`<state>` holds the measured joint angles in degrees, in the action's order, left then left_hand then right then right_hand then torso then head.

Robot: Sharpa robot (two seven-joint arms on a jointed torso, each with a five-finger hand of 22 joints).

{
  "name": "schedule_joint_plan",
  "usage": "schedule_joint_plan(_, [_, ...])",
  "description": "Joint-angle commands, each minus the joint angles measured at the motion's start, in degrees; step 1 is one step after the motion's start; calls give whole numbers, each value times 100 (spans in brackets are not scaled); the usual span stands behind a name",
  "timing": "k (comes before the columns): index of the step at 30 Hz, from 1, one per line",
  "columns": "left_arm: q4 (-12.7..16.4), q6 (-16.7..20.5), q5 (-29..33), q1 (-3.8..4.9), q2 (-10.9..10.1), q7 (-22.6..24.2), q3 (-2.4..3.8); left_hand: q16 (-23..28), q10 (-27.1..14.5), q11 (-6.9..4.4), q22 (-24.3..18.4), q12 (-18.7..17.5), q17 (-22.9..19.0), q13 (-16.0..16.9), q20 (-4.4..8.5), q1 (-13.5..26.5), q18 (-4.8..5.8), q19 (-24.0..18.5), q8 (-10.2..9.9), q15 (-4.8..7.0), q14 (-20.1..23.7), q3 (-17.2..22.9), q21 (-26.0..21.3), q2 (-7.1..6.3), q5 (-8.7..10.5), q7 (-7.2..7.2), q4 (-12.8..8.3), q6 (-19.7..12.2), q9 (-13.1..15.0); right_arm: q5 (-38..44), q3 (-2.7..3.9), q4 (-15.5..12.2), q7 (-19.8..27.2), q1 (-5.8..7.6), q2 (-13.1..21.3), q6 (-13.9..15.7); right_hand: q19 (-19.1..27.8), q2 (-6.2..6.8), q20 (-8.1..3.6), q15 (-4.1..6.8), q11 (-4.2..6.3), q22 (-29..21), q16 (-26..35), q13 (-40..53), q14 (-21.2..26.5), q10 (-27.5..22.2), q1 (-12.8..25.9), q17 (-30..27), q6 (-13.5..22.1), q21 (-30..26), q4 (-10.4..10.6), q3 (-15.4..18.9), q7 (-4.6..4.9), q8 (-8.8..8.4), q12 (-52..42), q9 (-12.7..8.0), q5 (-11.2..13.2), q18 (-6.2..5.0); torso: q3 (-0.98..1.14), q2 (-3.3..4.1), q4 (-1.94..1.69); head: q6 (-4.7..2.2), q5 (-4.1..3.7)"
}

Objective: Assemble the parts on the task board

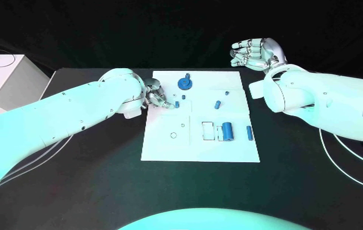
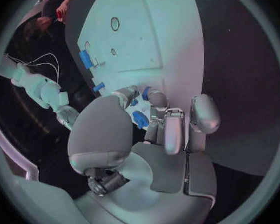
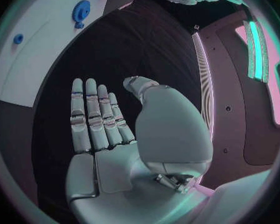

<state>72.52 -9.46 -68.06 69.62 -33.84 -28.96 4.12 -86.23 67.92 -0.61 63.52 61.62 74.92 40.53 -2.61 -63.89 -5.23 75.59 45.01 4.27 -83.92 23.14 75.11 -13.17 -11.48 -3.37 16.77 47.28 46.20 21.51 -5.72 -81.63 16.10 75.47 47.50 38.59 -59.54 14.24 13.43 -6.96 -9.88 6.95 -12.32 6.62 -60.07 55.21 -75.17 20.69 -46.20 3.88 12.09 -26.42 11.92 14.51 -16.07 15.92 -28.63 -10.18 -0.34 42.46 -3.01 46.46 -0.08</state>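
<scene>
Step in hand: While the left hand (image 1: 157, 96) works at the left edge of the task board (image 1: 200, 154), left of centre in the head view, the job looks to be picking up or seating 1 small blue part (image 1: 176, 104) just beside its fingertips.

Left hand: its fingers are curled in toward the thumb over the board. The left wrist view shows blue pieces close between the fingers (image 2: 175, 129) and thumb, but whether one is actually pinched I cannot tell; the angle is poor.

Right hand: the right hand (image 1: 256, 53) is raised at the upper right of the head view, well apart from the board. The right wrist view shows it flat, fingers straight and side by side, holding nothing.

Next move: by my judgement it calls for a firm pinch on the small part and a careful, upright lowering into its seat.

Board: a white rectangular plate in the middle of the black table (image 1: 91, 188), with faint outlines and small holes marked on it.

Parts: a blue gear (image 1: 184, 84) stands near the board's top edge. 2 small blue pegs (image 1: 217, 104) lie right of centre. A larger blue cylinder (image 1: 228, 131) sits lower right, with a thin blue pin (image 1: 249, 132) just beside it.
</scene>
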Motion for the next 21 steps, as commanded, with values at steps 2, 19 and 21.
schedule_joint_plan(2, [49, -234, 1, -45, -41, -61, -12, 42, -76, 7, -29, -29, 843, -35, 6, -43, -50, -57, 32, -51, -361, -60, -34, -4, 25, -7, -5, -76, 16, 6, 0, -5, 16, -5, 2, -87, 53, -11, 2, -28, -40, -5, 25, -5, -1, 1, 42, -7, 14, -24, -25, 13, 216, -30, 25, -4, -36, -36, -5, -7, -12, -7, 13])
schedule_joint_plan(19, [481, -406, 7, -57, -328, -63, 229, 163, -580, 105, -275, -52, 613, -376, -84, -742, -107, -259, 183, -139, -223, -430, -224, -58, 73, -110, -13, -427, 96, -6, -6, 14, -7, -40, -3, -92, 61, -14, 6, -32, -43, -18, 38, -17, 2, -2, 49, -14, 16, -24, -26, 17, 220, -35, 27, -6, -38, -36, 6, -8, -5, -35, 2])
schedule_joint_plan(21, [556, -383, 21, -72, -370, -58, 282, 176, -631, 114, -297, -68, 589, -422, -90, -774, -111, -277, 190, -147, -209, -465, -240, -57, 96, -120, -10, -449, 97, -6, -6, 16, -9, -44, 0, -91, 63, -14, 7, -32, -44, -21, 41, -20, 3, -3, 51, -16, 17, -24, -26, 19, 221, -36, 28, -7, -38, -36, 6, -9, -7, -40, 0])
